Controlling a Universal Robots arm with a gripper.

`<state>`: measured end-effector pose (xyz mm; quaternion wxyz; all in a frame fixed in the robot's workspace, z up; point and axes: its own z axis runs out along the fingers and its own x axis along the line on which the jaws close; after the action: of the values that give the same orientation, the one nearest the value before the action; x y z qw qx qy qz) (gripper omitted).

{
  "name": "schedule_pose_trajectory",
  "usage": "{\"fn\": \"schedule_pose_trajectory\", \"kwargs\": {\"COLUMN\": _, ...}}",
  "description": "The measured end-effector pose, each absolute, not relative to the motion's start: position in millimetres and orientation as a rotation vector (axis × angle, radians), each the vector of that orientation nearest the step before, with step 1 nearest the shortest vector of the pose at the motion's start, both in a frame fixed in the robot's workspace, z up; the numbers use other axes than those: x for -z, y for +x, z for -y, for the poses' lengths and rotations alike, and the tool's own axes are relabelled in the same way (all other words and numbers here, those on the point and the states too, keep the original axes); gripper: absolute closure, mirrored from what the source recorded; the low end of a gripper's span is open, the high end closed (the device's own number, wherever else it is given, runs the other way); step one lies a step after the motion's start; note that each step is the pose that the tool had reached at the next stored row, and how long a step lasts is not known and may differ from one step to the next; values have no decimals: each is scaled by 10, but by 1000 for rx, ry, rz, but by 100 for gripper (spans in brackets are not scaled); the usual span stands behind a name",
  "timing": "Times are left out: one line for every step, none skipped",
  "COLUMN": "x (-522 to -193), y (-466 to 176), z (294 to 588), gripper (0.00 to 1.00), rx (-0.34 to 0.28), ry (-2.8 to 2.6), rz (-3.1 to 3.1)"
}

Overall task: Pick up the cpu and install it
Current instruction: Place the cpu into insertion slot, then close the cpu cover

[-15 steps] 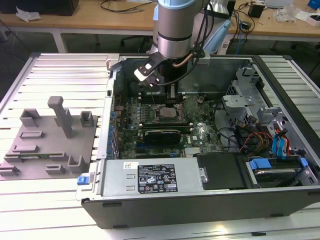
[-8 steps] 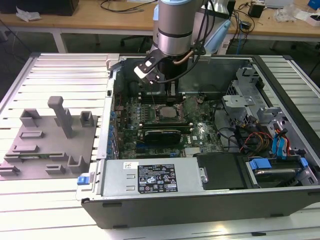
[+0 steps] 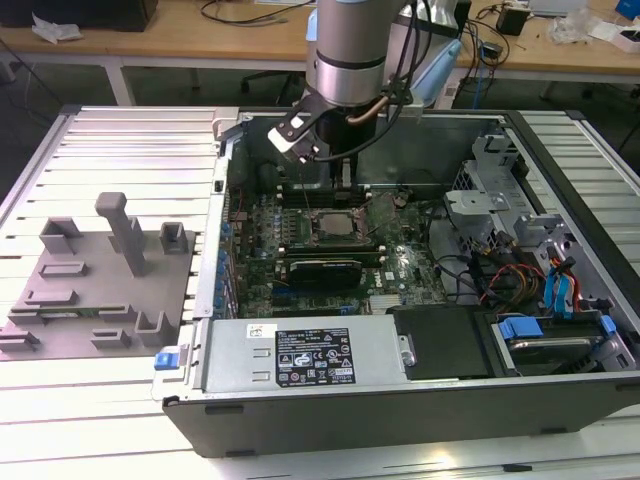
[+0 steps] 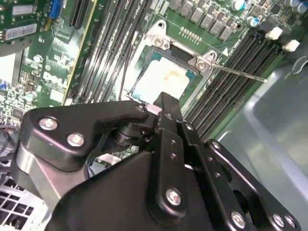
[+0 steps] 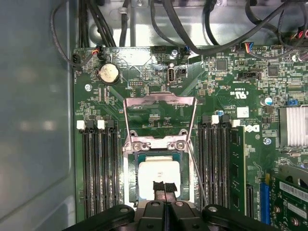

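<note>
- Hanging directly over the cpu [image 5: 155, 174], the gripper [image 5: 164, 187] showed its two ribbed black pads pressed together in the first wrist view, closed with nothing between them. Whether the tips touched the chip could not be told.
- The cpu lay flat in the socket [image 5: 154, 143] with its pale silver lid up.
- It looked light, thin and rigid. The smooth metal top was probably slippery and the contact side likely fragile, so two opposite edges seemed the safest hold, with the chip kept level.
- The socket's bright steel frame was screwed down. Its hinged load plate [image 5: 159, 99] stood open, and a thin wire lever [image 5: 196, 171] ran beside it.
- Long black memory slots [image 5: 98, 173] with white latches flanked the socket on the green motherboard [image 5: 226, 91].
- In the exterior view, the dark sheet-metal case [image 3: 400, 415] sat open on a ribbed metal counter [image 3: 90, 420]. A grey plastic tray [image 3: 90, 290] of blocks and posts lay at the exterior view's left.
</note>
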<state>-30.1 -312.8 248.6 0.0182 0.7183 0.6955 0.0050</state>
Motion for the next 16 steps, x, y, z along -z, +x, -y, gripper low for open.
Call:
{"fn": "schedule_pose_trajectory", "kwargs": {"x": -2504, "y": -301, "z": 3128, "gripper": 89, "rx": -16, "ry": 2231, "rz": -2160}}
{"fn": "schedule_pose_trajectory", "kwargs": {"x": -2521, "y": -301, "z": 3128, "gripper": 89, "rx": -15, "ry": 2231, "rz": -2160}}
{"fn": "schedule_pose_trajectory", "kwargs": {"x": -2526, "y": -301, "z": 3128, "gripper": 89, "rx": -15, "ry": 2231, "rz": -2160}}
{"fn": "schedule_pose_trajectory", "kwargs": {"x": -2525, "y": -301, "z": 3128, "gripper": 89, "rx": -16, "ry": 2231, "rz": -2160}}
{"fn": "schedule_pose_trajectory", "kwargs": {"x": -2526, "y": -301, "z": 3128, "gripper": 89, "rx": -16, "ry": 2231, "rz": -2160}}
{"fn": "schedule_pose_trajectory", "kwargs": {"x": -2527, "y": -301, "z": 3128, "gripper": 89, "rx": -16, "ry": 2231, "rz": -2160}}
{"fn": "schedule_pose_trajectory", "kwargs": {"x": -2532, "y": -301, "z": 3128, "gripper": 89, "rx": -16, "ry": 2231, "rz": -2160}}
{"fn": "schedule_pose_trajectory", "kwargs": {"x": -2538, "y": -301, "z": 3128, "gripper": 89, "rx": -16, "ry": 2231, "rz": -2160}}
{"fn": "schedule_pose_trajectory", "kwargs": {"x": -2539, "y": -301, "z": 3128, "gripper": 89, "rx": -16, "ry": 2231, "rz": -2160}}
{"fn": "schedule_pose_trajectory", "kwargs": {"x": -2540, "y": -301, "z": 3128, "gripper": 89, "rx": -16, "ry": 2231, "rz": -2160}}
{"fn": "schedule_pose_trajectory", "kwargs": {"x": -2542, "y": -301, "z": 3128, "gripper": 89, "rx": -16, "ry": 2231, "rz": -2160}}
{"fn": "schedule_pose_trajectory", "kwargs": {"x": -2543, "y": -301, "z": 3128, "gripper": 89, "rx": -16, "ry": 2231, "rz": -2160}}
{"fn": "schedule_pose_trajectory", "kwargs": {"x": -2543, "y": -301, "z": 3128, "gripper": 89, "rx": -16, "ry": 2231, "rz": -2160}}
{"fn": "schedule_pose_trajectory", "kwargs": {"x": -2544, "y": -301, "z": 3128, "gripper": 89, "rx": -16, "ry": 2231, "rz": -2160}}
{"fn": "schedule_pose_trajectory", "kwargs": {"x": -2546, "y": -301, "z": 3128, "gripper": 89, "rx": -16, "ry": 2231, "rz": -2160}}
{"fn": "schedule_pose_trajectory", "kwargs": {"x": -2546, "y": -301, "z": 3128, "gripper": 89, "rx": -16, "ry": 2231, "rz": -2160}}
